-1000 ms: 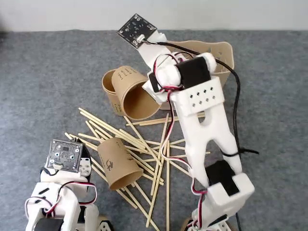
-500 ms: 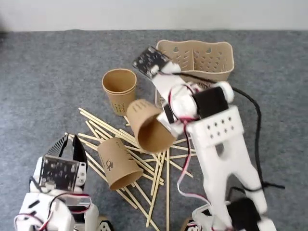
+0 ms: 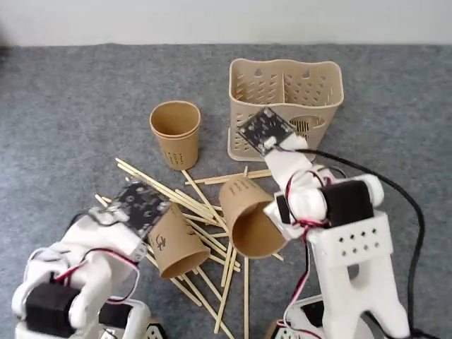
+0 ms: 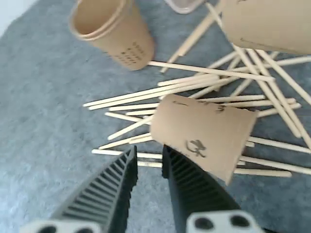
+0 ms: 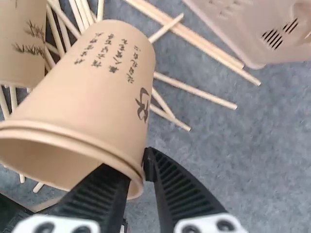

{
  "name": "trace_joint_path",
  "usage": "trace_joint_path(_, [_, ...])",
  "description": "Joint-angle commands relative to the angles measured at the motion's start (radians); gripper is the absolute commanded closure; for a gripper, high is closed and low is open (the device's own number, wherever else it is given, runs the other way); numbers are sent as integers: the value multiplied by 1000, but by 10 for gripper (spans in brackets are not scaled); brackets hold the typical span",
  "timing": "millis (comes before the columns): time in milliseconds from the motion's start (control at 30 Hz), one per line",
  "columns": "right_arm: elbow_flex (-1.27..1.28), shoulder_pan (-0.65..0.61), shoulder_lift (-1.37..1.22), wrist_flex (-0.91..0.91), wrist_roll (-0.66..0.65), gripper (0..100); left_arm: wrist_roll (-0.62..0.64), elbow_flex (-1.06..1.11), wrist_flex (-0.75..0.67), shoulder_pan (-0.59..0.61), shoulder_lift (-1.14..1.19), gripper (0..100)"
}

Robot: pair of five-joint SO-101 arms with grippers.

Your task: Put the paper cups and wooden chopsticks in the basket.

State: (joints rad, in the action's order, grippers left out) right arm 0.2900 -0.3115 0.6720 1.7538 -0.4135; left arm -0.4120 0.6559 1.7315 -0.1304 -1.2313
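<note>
Grey cloth covers the table (image 3: 63, 106), and almost all of the work lies on it undone. The basket (image 3: 286, 106) stands at the far right, and as far as its two compartments show, nothing has gone into it.

The right gripper (image 5: 138, 167) has its jaws clamped on the rim of a tilted cup (image 3: 251, 215), one jaw inside the mouth and one outside. That cup hangs in the middle of the scene on the near side of the basket, with its mouth turned toward the near edge and its base toward the basket. By the look of it, it is clear of the table and coming down toward the near side, not yet over the basket.

The left gripper (image 4: 148, 151) is at the near left, jaws only narrowly parted and holding nothing. Its tips show near the outline of the lying cup (image 4: 204, 138), which rests on its side across the chopsticks (image 3: 212, 212). How high the tips are, and whether a jaw touches that cup, I cannot tell.

An upright cup (image 3: 175, 131), which looks like two nested together, stands at the far side, left of the basket and apart from it.

The chopsticks are scattered in a loose heap across the middle of the table, from near the basket's foot down to the near edge, crossing one another. None has been gathered.

So I judge the task barely begun: one cup in a grip, two cup places left to clear, and every chopstick left to pick up.
</note>
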Motion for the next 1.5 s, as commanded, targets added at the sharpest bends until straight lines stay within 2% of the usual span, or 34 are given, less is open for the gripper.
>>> trace_joint_path(0, [35,45,85,39,-9,988,-15,1,23,-81,32,867])
trace_joint_path(133, [78,122,131,36,-25,988,-20,67,-15,-98,32,802])
trace_joint_path(333, [127,186,157,35,-75,988,-86,196,-77,-135,34,801])
trace_joint_path(633, [143,183,156,33,-77,988,-84,226,-104,-195,34,801])
trace_joint_path(900, [143,183,148,33,-75,988,-84,380,-210,-199,34,801])
trace_joint_path(1167, [143,183,148,33,-72,988,-84,409,-238,-199,34,802])
trace_joint_path(1367, [143,183,148,33,-71,988,-84,533,-345,-196,32,855])
trace_joint_path(1467, [143,183,148,35,-71,988,-84,510,-350,-169,25,885])
